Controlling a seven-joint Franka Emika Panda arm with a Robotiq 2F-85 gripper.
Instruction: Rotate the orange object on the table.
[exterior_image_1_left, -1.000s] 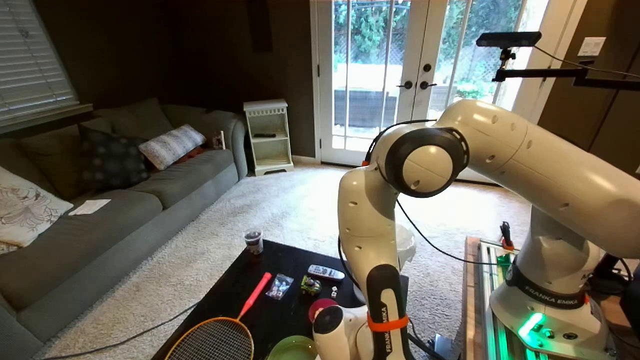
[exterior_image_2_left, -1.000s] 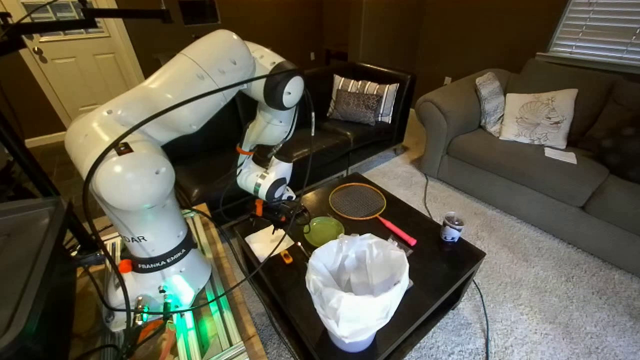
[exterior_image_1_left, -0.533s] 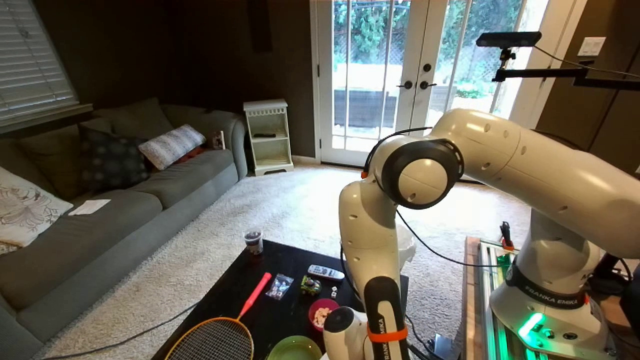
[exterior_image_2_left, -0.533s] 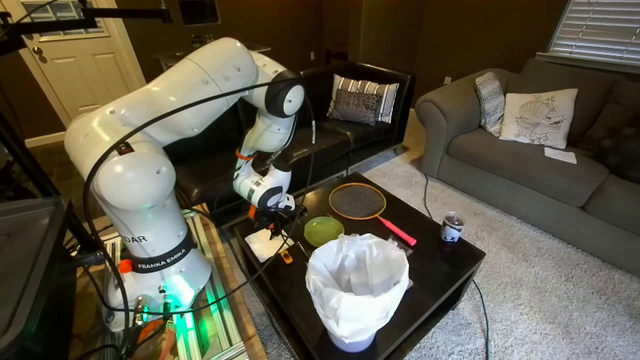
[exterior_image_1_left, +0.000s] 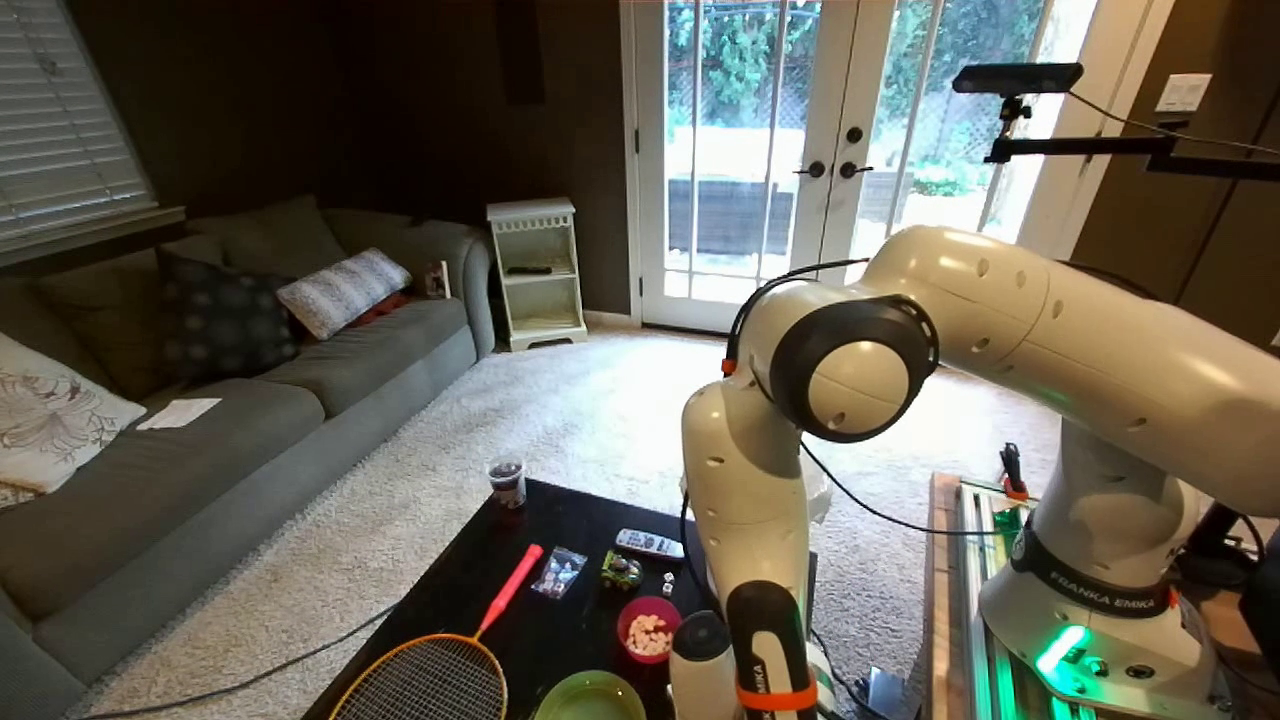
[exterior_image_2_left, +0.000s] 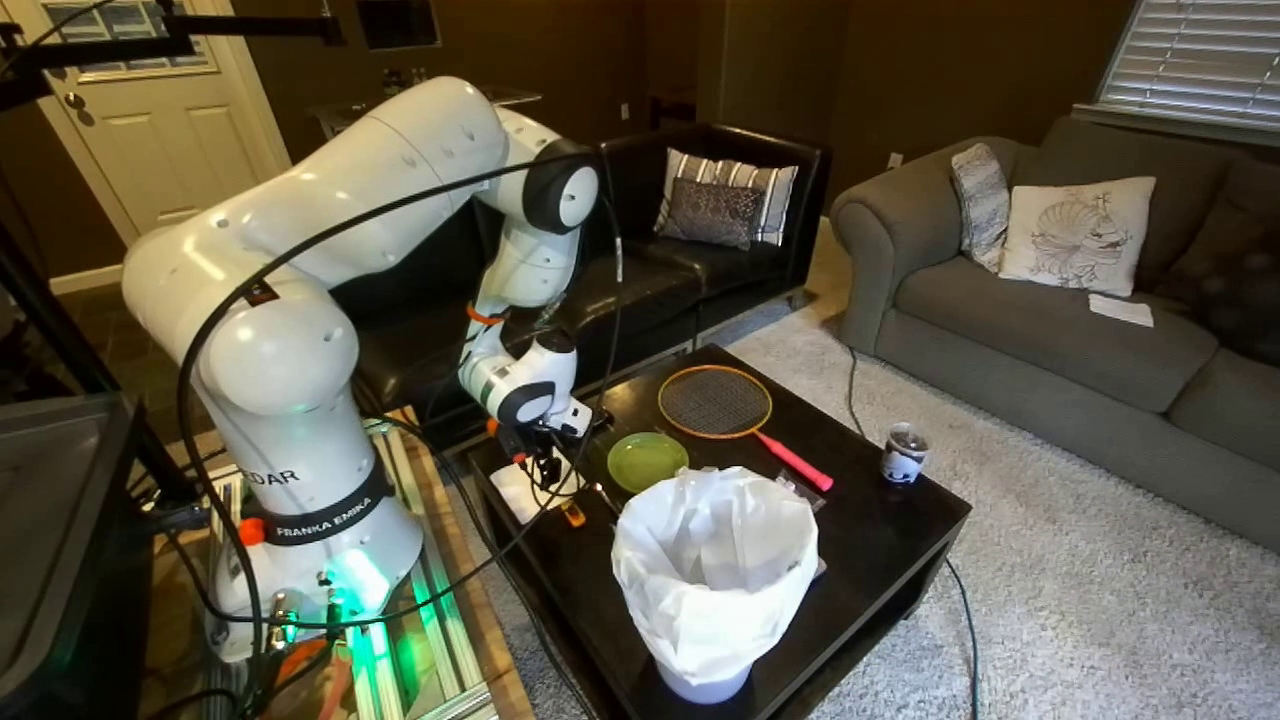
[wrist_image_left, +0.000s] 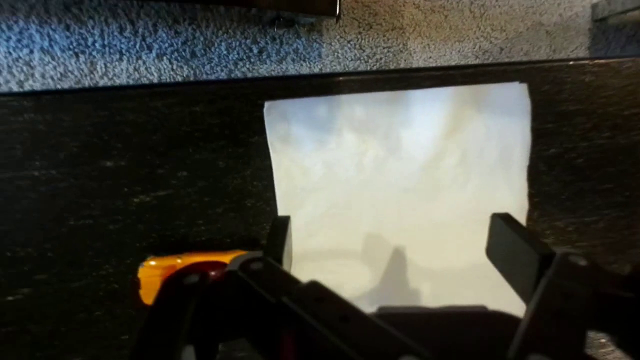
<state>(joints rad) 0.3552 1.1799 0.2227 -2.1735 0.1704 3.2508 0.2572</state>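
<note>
The black table (wrist_image_left: 110, 170) is spreading around the white sheet (wrist_image_left: 400, 150), carpet (wrist_image_left: 210, 55) showing beyond, a dark couch (exterior_image_2_left: 730, 275) standing behind. The gripper (wrist_image_left: 397, 240) is hovering over the sheet, jaws spread wide. Just beside the sheet the orange object (wrist_image_left: 161, 269) is lying, its visible edge running toward it; the gripper is hiding the rest, leaving the long axis unclear.

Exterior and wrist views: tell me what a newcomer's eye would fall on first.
Probably the white robot arm, bent over the black table in both exterior views. Next, perhaps, the bag-lined bucket on the table's near end in an exterior view. In the wrist view, white paper shows beneath the open gripper, the orange object at lower left.
</note>
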